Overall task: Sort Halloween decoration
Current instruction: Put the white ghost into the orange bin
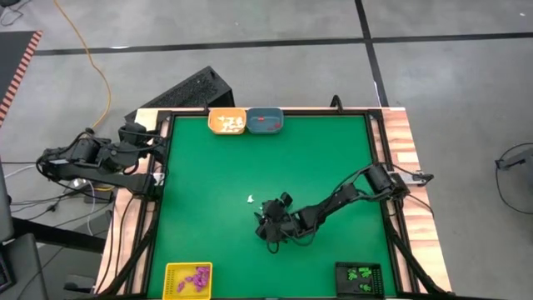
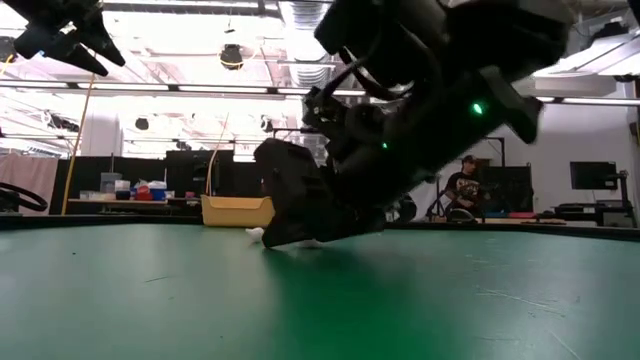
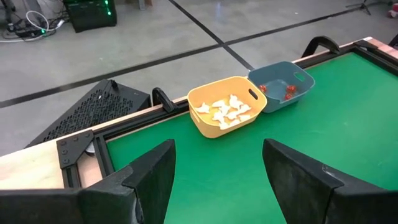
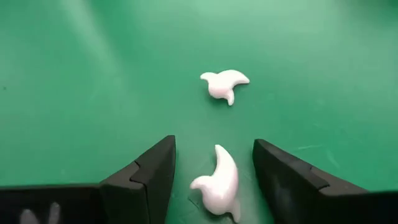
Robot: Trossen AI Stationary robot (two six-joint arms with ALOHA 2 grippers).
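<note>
White ghosts lie mid-table: one [image 4: 219, 183] between the right gripper's [image 4: 213, 177] spread jaws, unheld, another [image 4: 224, 84] just beyond. To grip well, I'd lower until the jaws straddle the near ghost, then close squarely without nudging its neighbour. Left gripper [image 3: 217, 180] waits, jaws released, near the orange tray [image 3: 206, 124] of ghosts.

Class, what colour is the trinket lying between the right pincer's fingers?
White; the trinket shows best in the right wrist view.
</note>
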